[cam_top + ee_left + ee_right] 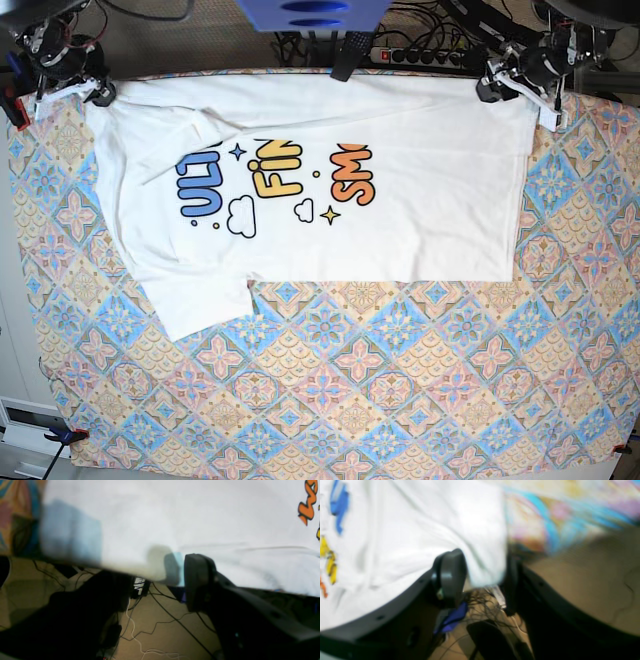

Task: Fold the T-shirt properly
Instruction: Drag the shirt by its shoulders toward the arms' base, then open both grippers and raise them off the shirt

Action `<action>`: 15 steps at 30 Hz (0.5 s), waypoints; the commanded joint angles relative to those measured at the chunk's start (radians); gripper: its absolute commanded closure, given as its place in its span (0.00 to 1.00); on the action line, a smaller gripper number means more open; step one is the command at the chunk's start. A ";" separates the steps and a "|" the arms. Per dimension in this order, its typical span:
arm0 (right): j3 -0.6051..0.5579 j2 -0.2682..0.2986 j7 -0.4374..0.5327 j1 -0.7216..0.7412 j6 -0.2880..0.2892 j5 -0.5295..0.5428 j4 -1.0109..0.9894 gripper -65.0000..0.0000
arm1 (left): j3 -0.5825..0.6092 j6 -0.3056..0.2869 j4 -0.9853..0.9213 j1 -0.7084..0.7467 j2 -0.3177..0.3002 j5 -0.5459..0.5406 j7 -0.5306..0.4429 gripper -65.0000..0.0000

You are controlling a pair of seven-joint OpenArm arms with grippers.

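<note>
Both claws, left [160, 580] and right [482, 580], stood open at your shirt [400, 230] corners on the bench [400, 380]; withdrawing carelessly could have snagged cloth.

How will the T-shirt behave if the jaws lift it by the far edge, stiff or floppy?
Probably floppy: the T-shirt lies flat with soft creases, and its corner sags off the table edge in the right wrist view. Likely light. It may drag and bunch on the patterned tablecloth rather than slide cleanly.

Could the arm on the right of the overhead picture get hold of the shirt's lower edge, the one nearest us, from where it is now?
Probably yes. The left pincer sits at the T-shirt's far corner, and nothing lies on the patterned cloth between.
</note>
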 commanded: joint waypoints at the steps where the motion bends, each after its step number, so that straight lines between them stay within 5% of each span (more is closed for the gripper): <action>1: 0.024 0.019 0.010 -0.008 -0.002 0.009 0.029 0.60 | -0.002 0.049 -0.009 0.040 -0.037 0.067 0.043 0.46; 15: 0.066 0.021 0.008 -0.024 -0.002 0.009 0.045 0.60 | -0.026 0.049 -0.009 0.078 -0.083 0.065 0.042 0.46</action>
